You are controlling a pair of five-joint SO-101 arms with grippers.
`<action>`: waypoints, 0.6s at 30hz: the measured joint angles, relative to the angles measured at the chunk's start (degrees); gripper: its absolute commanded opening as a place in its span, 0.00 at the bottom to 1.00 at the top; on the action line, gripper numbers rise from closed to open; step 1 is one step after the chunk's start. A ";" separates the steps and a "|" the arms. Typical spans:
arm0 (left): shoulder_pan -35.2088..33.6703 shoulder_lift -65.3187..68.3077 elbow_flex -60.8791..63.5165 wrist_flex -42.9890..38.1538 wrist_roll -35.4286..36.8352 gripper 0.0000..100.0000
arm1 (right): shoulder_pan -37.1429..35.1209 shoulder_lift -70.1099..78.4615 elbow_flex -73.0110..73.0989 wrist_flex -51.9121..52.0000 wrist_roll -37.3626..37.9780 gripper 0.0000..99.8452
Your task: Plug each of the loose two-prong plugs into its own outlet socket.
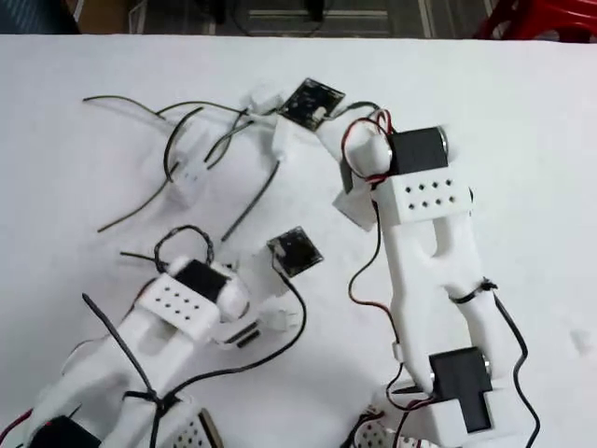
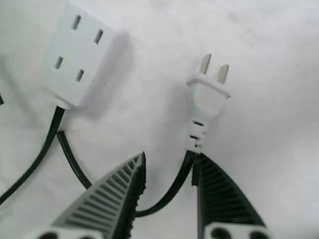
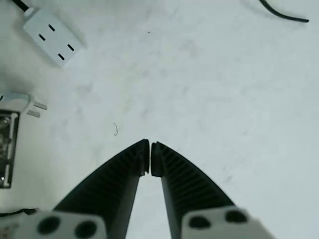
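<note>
In the left wrist view a white two-prong plug point(image 2: 208, 92) lies flat on the white table, prongs pointing away from my left gripper point(image 2: 169, 159). That gripper is open, its dark ribbed fingers either side of the plug's black cord point(image 2: 174, 186) just behind the plug. A white outlet block point(image 2: 75, 55) with two pairs of slots lies beside the plug. My right gripper point(image 3: 149, 147) is shut on nothing, over bare table. Farther off from it lie the same outlet block point(image 3: 50, 35) and white plug point(image 3: 27, 105). From above, an outlet block point(image 1: 191, 173) sits at the back left.
Black cords point(image 1: 140, 107) loop across the back left of the table point(image 1: 522, 112). One more cord end point(image 3: 281, 16) lies far from the right gripper. The left arm's small camera board point(image 3: 6, 149) hangs above the table. A red chair point(image 1: 541, 19) stands behind the table's far edge.
</note>
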 measured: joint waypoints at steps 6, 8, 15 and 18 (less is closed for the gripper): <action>0.79 0.09 -0.44 -0.88 0.00 0.27 | -0.09 0.00 0.62 -0.35 0.00 0.02; 0.79 0.09 -0.44 -1.93 0.00 0.27 | -1.05 0.00 1.58 -0.35 0.00 0.02; 2.11 8.70 -3.25 -4.75 0.00 0.27 | -3.52 0.00 2.55 -1.23 0.00 0.02; 3.08 17.49 -8.97 -4.04 0.00 0.26 | -3.43 0.00 2.55 -1.23 0.00 0.02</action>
